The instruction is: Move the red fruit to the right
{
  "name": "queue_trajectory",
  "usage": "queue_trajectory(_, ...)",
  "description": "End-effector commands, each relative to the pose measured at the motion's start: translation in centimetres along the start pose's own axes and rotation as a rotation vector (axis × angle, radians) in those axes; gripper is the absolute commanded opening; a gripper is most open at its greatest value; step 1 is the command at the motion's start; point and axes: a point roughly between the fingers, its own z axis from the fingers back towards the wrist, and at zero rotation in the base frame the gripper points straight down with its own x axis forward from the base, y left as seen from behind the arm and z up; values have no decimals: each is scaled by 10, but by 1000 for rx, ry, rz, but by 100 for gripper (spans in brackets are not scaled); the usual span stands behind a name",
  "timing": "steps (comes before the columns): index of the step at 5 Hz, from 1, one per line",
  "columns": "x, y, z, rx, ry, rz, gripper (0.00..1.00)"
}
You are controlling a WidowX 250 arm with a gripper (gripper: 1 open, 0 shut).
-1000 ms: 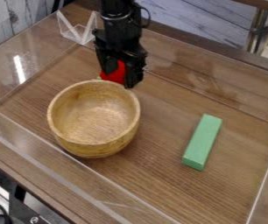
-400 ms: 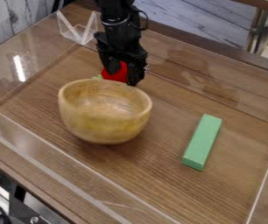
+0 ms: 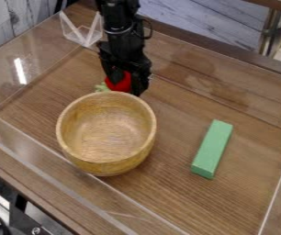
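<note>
The red fruit (image 3: 122,82) lies on the wooden table just behind the wooden bowl (image 3: 105,132), with a green leafy bit showing at its left end. My gripper (image 3: 122,83) points straight down over it, with the black fingers (image 3: 140,77) closed on the fruit. Most of the fruit is hidden by the fingers.
A green rectangular block (image 3: 212,148) lies to the right of the bowl. Clear plastic walls (image 3: 20,69) ring the tabletop, and a clear stand (image 3: 78,32) sits at the back left behind the arm.
The gripper has moved a little toward the front with the red fruit and shifted slightly left. The bowl rocked up on its side and has settled again, a bit nearer the front.
</note>
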Motion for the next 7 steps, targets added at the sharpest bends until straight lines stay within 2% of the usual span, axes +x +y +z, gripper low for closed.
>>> queue_trajectory(1, 13, 14, 10, 21, -39, 33, 100)
queue_trajectory(3, 23, 21, 2, 26, -42, 53, 100)
queue_trajectory(6, 29, 28, -12, 21, -38, 81, 100)
queue_trajectory(7, 29, 28, -15, 23, -34, 83, 0)
